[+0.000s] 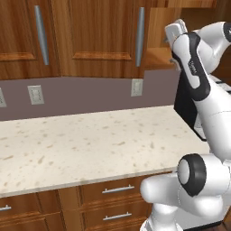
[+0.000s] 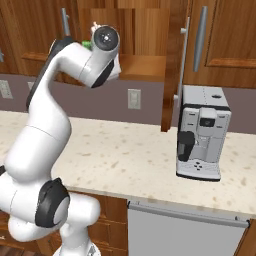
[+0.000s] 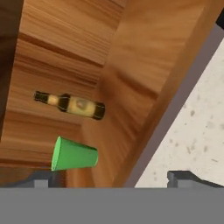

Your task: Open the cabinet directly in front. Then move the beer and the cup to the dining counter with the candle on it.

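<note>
Inside the open cabinet (image 3: 144,65), on its wooden shelf, the cup (image 3: 73,154) stands nearer the hand and the beer (image 3: 72,105) behind it, both upright, apart, the bottle's neck and the cup's mouth pointing away from the shelf. Raised high, the arm aims the gripper (image 3: 114,180) into the cabinet, fingers wide apart, holding and touching nothing
</note>
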